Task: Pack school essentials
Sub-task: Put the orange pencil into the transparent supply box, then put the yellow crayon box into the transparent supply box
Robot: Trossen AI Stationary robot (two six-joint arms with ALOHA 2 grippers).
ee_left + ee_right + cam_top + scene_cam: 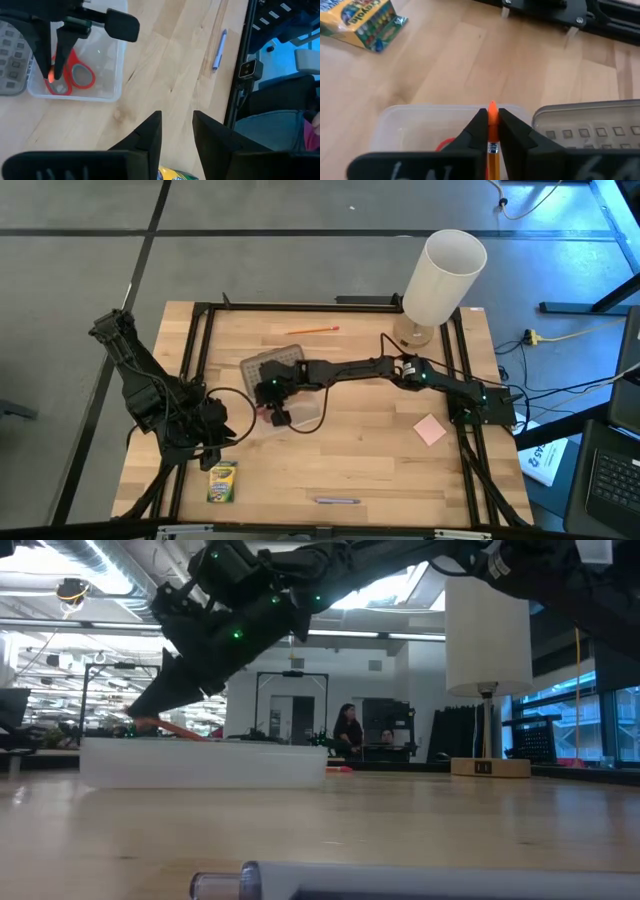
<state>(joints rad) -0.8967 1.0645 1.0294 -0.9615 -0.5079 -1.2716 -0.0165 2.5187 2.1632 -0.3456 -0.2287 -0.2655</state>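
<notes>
My right gripper point(274, 416) hangs over the clear plastic case point(300, 408) and is shut on an orange pencil point(492, 112). Red-handled scissors point(73, 78) lie inside the case. The case's dimpled grey lid point(271, 366) rests beside it on the far side. A second orange pencil point(315, 329) lies near the table's far edge. The crayon box point(222, 482), the grey pen point(337, 501) and the pink pad point(430, 429) lie flat on the table. My left gripper point(177, 125) is open, left of the case and just beyond the crayon box point(175, 174). My right gripper pinches the orange pencil between its two fingers, and the pencil lies along them. One pencil end point(492, 106) sticks out just past the fingertips. The fingers slant down from the table's right side. In the low view the pencil point(176, 728) shows just above the case's rim point(200, 746).
A tall white cylinder on a wooden base point(441, 275) stands at the far right of the table. A black frame point(200, 330) runs around the tabletop. Bare wood lies between the case and the pen point(219, 47). People point(347, 730) are in the room beyond the table.
</notes>
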